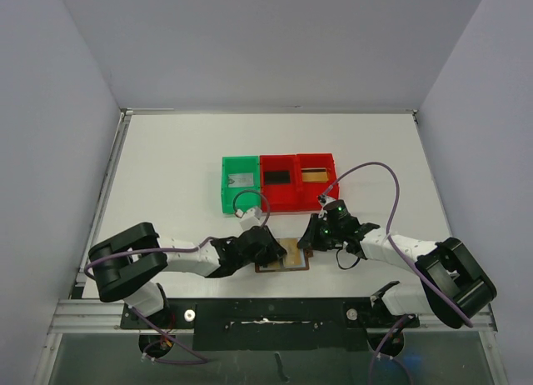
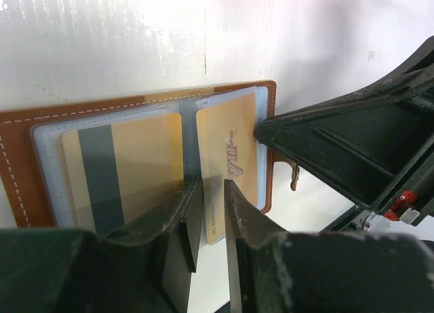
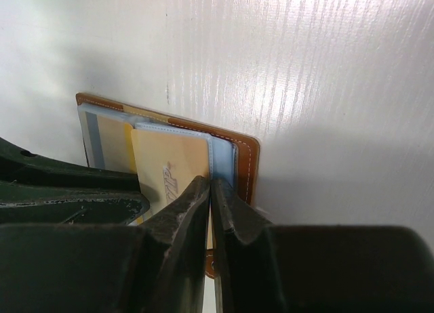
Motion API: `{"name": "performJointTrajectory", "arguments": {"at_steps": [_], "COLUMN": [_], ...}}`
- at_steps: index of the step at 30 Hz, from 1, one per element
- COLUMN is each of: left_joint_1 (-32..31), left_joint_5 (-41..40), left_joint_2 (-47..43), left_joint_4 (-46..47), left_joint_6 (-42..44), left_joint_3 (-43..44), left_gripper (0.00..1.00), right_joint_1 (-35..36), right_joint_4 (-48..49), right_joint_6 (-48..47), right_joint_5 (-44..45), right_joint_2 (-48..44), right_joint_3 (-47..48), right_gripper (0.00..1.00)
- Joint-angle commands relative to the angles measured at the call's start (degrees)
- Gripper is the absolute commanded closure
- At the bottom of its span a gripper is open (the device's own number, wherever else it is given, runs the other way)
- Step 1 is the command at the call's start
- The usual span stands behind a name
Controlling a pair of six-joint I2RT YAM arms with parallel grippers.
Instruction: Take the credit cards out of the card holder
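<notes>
The brown card holder (image 1: 298, 264) lies open and flat between the two grippers, its pale blue sleeves (image 2: 47, 171) facing up. A gold credit card with a dark stripe (image 2: 146, 157) sits in the left sleeve. A second gold card with raised letters (image 2: 234, 143) pokes out of the right sleeve at its left side. My left gripper (image 2: 211, 185) stands over that protruding end, jaws a narrow gap apart with the card showing between them. My right gripper (image 3: 211, 183) is shut, its tips resting on the right sleeve's edge beside the lettered card (image 3: 169, 160).
A green bin (image 1: 240, 183) and two red bins (image 1: 278, 185) (image 1: 316, 178) stand in a row just beyond the holder; the right one holds a gold card. The holder's snap tab (image 2: 294, 176) hangs off its right rim. The right gripper's cable (image 1: 391, 181) loops above.
</notes>
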Motion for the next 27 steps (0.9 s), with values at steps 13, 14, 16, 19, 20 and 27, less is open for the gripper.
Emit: {"name": "performJointTrajectory", "arguments": {"at_steps": [13, 14, 16, 19, 20, 27], "left_joint_1": [-0.04, -0.04, -0.02, -0.04, 0.00, 0.30], "left_joint_5": [0.52, 0.42, 0.23, -0.17, -0.30, -0.50], "left_joint_2": [-3.67, -3.89, -4.45, -4.93, -5.13, -5.79], "left_joint_4": [8.57, 8.51, 8.30, 7.49, 7.08, 5.27], "left_joint_6": [-2.28, -2.33, -2.43, -2.73, -2.83, -3.02], "left_joint_3": [-2.55, -2.72, -2.99, -3.26, -3.32, -3.91], "left_gripper": [0.96, 0.97, 1.00, 1.00, 1.00, 1.00], "right_joint_1": [0.27, 0.26, 0.23, 0.23, 0.23, 0.23], "right_joint_4": [-2.81, -2.81, -2.87, -2.92, -2.90, -3.16], "right_joint_6": [-0.69, -0.69, -0.77, -0.78, -0.78, -0.77], "right_joint_5": [2.08, 2.08, 2.17, 2.18, 2.24, 2.35], "right_joint_2": [1.24, 1.26, 1.26, 1.26, 1.22, 1.16], "right_joint_3": [-2.08, -2.16, -2.14, -2.19, -2.09, -1.65], "right_gripper": [0.91, 0.91, 0.91, 0.91, 0.91, 0.91]}}
